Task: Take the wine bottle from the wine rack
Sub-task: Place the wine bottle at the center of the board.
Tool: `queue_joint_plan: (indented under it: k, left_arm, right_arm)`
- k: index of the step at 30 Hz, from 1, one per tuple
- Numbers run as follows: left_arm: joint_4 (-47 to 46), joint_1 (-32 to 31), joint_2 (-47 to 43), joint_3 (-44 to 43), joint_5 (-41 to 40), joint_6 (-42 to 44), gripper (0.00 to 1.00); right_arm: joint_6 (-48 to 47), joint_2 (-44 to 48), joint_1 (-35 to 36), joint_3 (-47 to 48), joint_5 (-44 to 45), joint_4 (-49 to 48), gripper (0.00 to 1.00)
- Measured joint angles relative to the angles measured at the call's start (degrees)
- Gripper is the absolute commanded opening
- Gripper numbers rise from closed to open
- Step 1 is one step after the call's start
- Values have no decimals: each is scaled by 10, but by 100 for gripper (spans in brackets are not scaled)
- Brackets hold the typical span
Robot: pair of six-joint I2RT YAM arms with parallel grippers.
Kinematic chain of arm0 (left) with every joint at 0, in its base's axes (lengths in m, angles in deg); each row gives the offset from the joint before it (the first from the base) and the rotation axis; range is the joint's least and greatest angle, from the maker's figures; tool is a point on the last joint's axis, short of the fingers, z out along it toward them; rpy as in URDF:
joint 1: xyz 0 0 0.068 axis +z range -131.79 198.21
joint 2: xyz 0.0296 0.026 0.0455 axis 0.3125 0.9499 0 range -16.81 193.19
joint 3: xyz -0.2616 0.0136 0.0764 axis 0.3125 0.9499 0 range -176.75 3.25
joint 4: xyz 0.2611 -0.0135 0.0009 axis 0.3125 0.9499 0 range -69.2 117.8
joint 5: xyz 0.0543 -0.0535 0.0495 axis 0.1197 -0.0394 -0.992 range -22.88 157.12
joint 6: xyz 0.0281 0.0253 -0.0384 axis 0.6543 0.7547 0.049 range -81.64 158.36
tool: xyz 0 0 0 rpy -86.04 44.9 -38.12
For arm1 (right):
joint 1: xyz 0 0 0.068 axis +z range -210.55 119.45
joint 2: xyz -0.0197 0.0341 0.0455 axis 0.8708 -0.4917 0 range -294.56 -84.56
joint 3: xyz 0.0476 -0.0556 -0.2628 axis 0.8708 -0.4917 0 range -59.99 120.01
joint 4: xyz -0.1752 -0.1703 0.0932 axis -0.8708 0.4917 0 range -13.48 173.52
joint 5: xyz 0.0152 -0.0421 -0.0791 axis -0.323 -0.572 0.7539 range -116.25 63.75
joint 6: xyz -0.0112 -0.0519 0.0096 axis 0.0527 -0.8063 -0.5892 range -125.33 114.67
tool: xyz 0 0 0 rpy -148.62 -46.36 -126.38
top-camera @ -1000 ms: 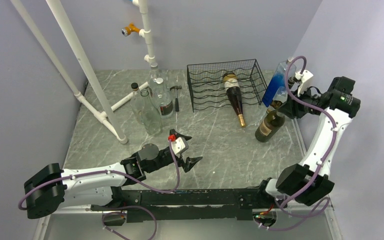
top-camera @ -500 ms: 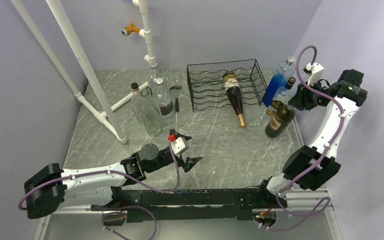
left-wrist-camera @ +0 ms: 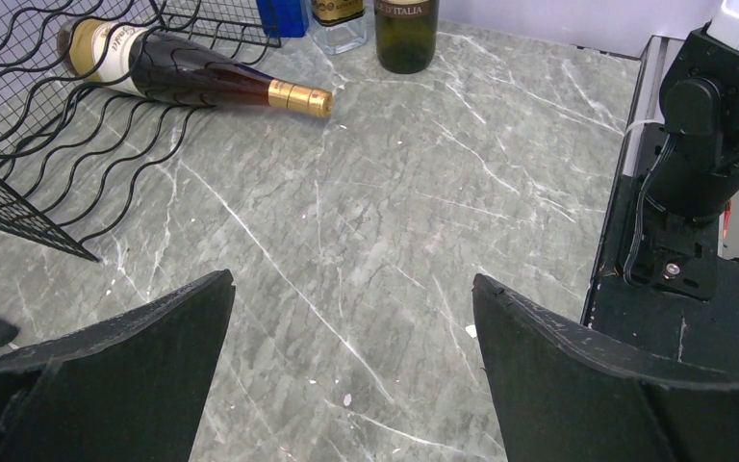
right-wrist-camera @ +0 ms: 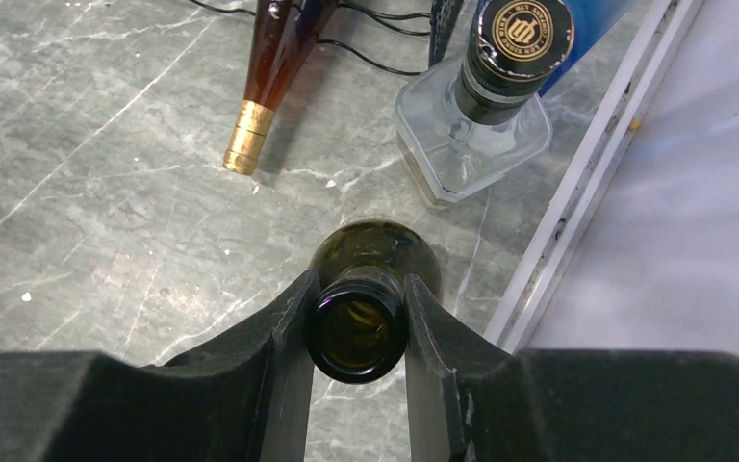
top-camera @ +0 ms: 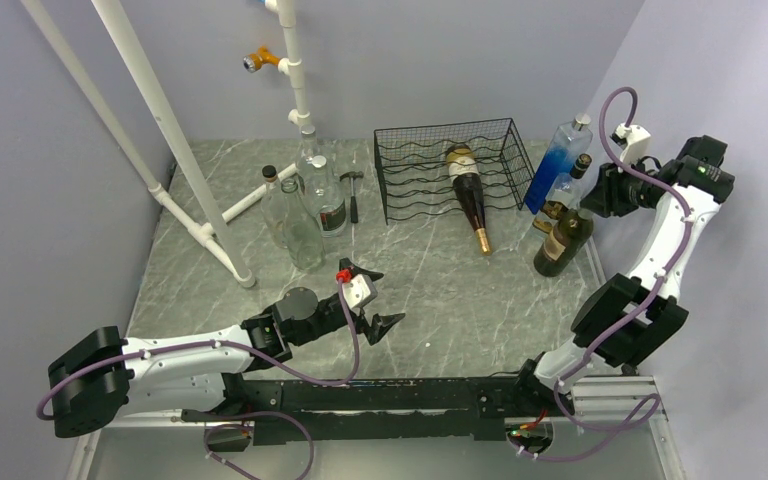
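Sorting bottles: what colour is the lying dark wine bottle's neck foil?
Gold foil; left wrist view.

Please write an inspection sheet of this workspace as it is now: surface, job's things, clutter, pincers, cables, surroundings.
Surface: grey marble table, no spill seen.
Job's things: wine rack holds one gold-capped bottle, neck sticking out; green bottle upright near the right edge.
Clutter: clear bottles, hammer, blue bottle, square bottle.
Pincers: right pincer shut on green bottle's neck; left pincer open, empty.
Cables: purple cables along both arms.
Surroundings: white pipes at left.
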Motion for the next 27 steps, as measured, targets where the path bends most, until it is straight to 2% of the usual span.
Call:
queue_joint_plan:
  k: [8, 14, 27]
  left_arm:
    - [0, 0, 0, 0, 0, 0, 100]
    - [0, 0, 0, 0, 0, -11, 100]
    - [2, 0, -4, 0, 0, -24, 99]
  right_arm:
    - [-2, -3, -2, 0, 2, -6, 54]
    - [-8, -2, -2, 0, 2, -12, 74]
    - [-2, 68, -3, -2, 1, -43, 96]
